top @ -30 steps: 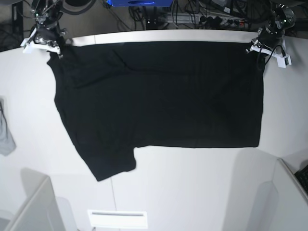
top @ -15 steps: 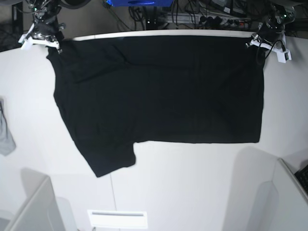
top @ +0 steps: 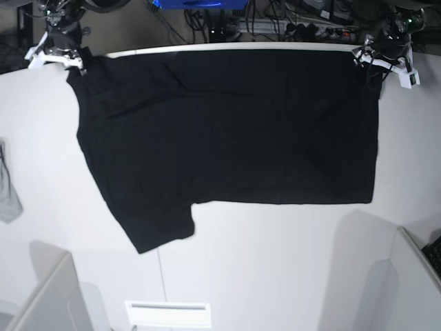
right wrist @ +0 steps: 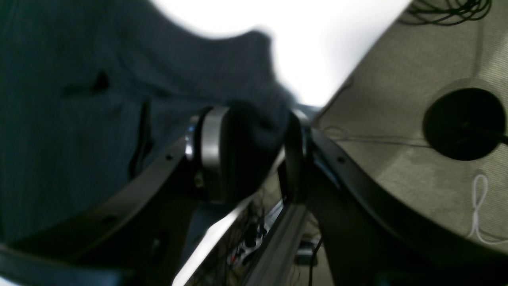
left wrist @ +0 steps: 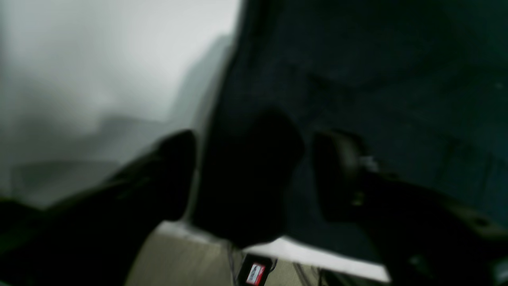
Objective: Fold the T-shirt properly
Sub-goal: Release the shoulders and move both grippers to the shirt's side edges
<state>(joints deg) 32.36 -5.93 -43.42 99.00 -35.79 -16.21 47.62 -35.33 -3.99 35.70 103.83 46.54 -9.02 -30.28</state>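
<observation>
The black T-shirt [top: 227, 131] lies spread flat on the white table [top: 275, 262], with one sleeve pointing toward the near left. My right gripper [top: 74, 63] is at the shirt's far left corner, and in the right wrist view it [right wrist: 252, 159] is opening around a bunch of the black cloth [right wrist: 79, 119]. My left gripper [top: 366, 61] is at the far right corner. The left wrist view is blurred, but there it [left wrist: 254, 174] has a fold of the shirt [left wrist: 377, 79] between its fingers. The collar mark is hidden.
A small light-grey cloth [top: 7, 189] lies at the table's left edge. White partitions stand at the near left [top: 48, 296] and near right [top: 413, 276]. A white slotted plate [top: 167, 314] sits at the front. Cables and a power strip [top: 310, 27] lie beyond the far edge.
Both grippers have moved toward the far edge of the table, dragging the shirt's far edge and the whole shirt a little farther back. Both grippers are now opening.
</observation>
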